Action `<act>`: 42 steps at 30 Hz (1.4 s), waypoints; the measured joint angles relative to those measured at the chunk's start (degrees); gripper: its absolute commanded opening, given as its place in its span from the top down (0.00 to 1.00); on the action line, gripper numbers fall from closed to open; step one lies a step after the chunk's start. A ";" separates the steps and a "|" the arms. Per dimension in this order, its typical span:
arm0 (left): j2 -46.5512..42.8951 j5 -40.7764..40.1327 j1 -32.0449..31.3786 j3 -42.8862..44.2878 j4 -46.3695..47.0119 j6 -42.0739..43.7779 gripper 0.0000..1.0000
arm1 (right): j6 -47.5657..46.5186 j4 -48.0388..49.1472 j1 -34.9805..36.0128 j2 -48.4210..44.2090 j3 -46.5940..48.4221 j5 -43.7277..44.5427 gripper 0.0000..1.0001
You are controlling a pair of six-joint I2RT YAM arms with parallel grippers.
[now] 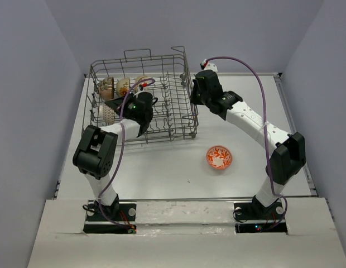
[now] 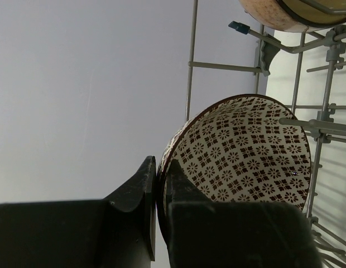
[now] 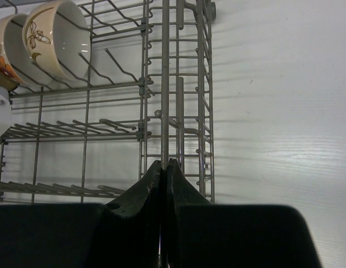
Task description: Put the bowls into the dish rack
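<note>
**One bowl in hand at the rack, one left out on the surface**

The white surface (image 1: 162,173) carries the dish rack (image 1: 172,109) at its far left. Both arms reach to the rack. The left arm (image 1: 95,151) goes in over the near wall. The right arm (image 1: 251,120) comes round to the right wall.

Three bowls (image 1: 124,85) stand on edge in a row along the rack's far left side. Nearer, against the left wall, is the patterned bowl (image 2: 245,151). It is tipped on its side with its opening facing the left wrist camera. The left fingers (image 2: 134,192) pinch its rim, one outside the wall of the bowl and one inside. Whether its lower edge already rests between the tines cannot be told.

The right fingers (image 3: 142,192) are pressed together on the top rail of the rack's right wall, apparently steadying it.

The orange-red bowl (image 1: 219,157) sits upright and alone on the surface. It is well apart from the rack, off its near right corner.

The coming move probably turns on this last bowl. It lies on the near side of the right fingers, towards the arm bases, and nearer the right arm than the left. Being round, it has no long axis to line up with, so a pinch anywhere on the rim should do. The right fingers would first have to let go of the rail.
</note>
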 measured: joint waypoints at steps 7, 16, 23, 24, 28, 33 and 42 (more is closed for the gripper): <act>1.60 -0.81 -0.31 1.64 -3.37 -1.81 1.00 | -0.02 0.00 0.00 0.00 0.00 -0.02 0.99; 4.52 -1.75 -0.39 5.55 -13.79 -8.24 0.89 | -0.11 0.00 0.00 0.00 0.00 -0.02 0.98; 6.32 -0.87 -1.44 6.19 -19.63 -14.14 0.70 | -0.24 0.02 0.00 0.00 0.00 -0.04 0.99; 6.36 -0.50 -1.70 6.47 -20.44 -15.28 0.68 | -0.24 0.02 0.00 0.00 0.00 -0.04 0.99; 6.36 1.05 -1.88 7.69 -22.56 -19.58 0.57 | -0.24 0.07 0.00 0.00 0.00 -0.22 0.99; 6.36 5.44 -2.10 9.73 -27.06 -25.81 0.49 | -0.24 0.07 0.00 0.00 0.00 -0.28 0.98; 8.20 11.02 -1.57 16.70 -38.80 -37.42 0.49 | -0.24 0.07 0.00 0.00 0.00 -0.31 0.98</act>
